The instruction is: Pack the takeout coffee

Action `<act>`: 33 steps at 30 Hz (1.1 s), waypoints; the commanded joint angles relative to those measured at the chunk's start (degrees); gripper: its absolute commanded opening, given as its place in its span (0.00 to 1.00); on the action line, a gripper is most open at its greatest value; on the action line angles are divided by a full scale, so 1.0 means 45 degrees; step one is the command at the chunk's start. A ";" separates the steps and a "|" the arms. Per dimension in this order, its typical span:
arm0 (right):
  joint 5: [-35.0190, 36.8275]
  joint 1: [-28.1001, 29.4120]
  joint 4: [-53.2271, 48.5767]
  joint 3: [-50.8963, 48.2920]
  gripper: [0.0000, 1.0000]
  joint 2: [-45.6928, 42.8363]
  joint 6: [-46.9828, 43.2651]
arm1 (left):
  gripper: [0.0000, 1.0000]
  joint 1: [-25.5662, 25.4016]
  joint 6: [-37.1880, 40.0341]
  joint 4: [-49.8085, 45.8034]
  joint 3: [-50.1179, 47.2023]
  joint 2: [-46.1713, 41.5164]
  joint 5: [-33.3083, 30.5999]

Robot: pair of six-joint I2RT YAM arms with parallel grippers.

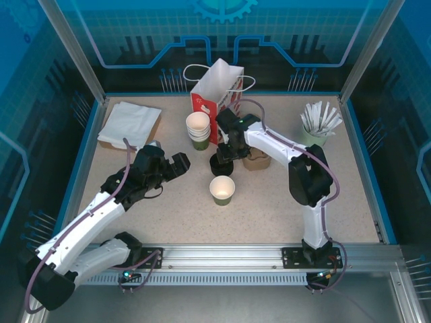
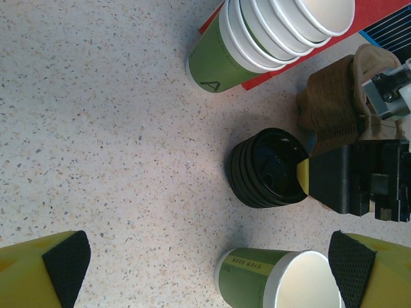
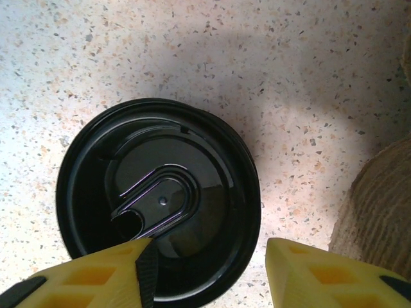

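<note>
The takeout coffee cup (image 1: pixel 222 190), dark green and white inside, stands lidless in the middle of the table; it also shows at the bottom of the left wrist view (image 2: pixel 282 282). Just behind it sits a stack of round black lids (image 1: pixel 222 164) (image 2: pixel 268 168) (image 3: pixel 160 199). My right gripper (image 1: pixel 224 153) (image 3: pixel 209 256) hangs over that stack, jaws partly closed astride the top lid's rim: one finger over the lid, the other just outside it with a sliver of table between. My left gripper (image 1: pixel 176 167) (image 2: pixel 209 269) stands wide open to the left, holding nothing.
A stack of green cups (image 1: pixel 198 129) stands against the red and white gift bag (image 1: pixel 217 94). Brown pulp carriers (image 1: pixel 257 161) lie right of the lids. A pale green tumbler of white sticks (image 1: pixel 316 128) is at the back right, white napkins (image 1: pixel 129 123) at the back left.
</note>
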 commanded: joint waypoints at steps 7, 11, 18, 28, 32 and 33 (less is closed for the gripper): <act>0.0314 0.0143 -0.0535 0.0426 0.43 0.0533 -0.0066 | 0.99 0.0081 -0.0081 0.0024 0.0107 -0.0074 -0.0349; 0.0304 0.0147 -0.0540 0.0452 0.40 0.0628 -0.0025 | 0.99 0.0093 -0.0102 -0.0019 0.0110 -0.0076 -0.0319; 0.0459 0.0141 -0.0559 0.0423 0.31 0.0521 -0.0029 | 0.99 0.0099 -0.0116 0.0001 0.0127 -0.0076 -0.0296; 0.0627 0.0142 -0.0621 0.0431 0.24 0.0301 -0.0074 | 0.99 0.0083 -0.0144 0.0025 0.0153 -0.0048 -0.0275; 0.0620 0.0155 -0.0600 0.0446 0.22 0.0179 -0.0103 | 0.99 0.0081 -0.0140 0.0025 0.0156 -0.0029 -0.0275; 0.0605 0.0157 -0.0578 0.0466 0.21 0.0157 -0.0125 | 0.99 0.0082 -0.0140 0.0027 0.0166 -0.0034 -0.0275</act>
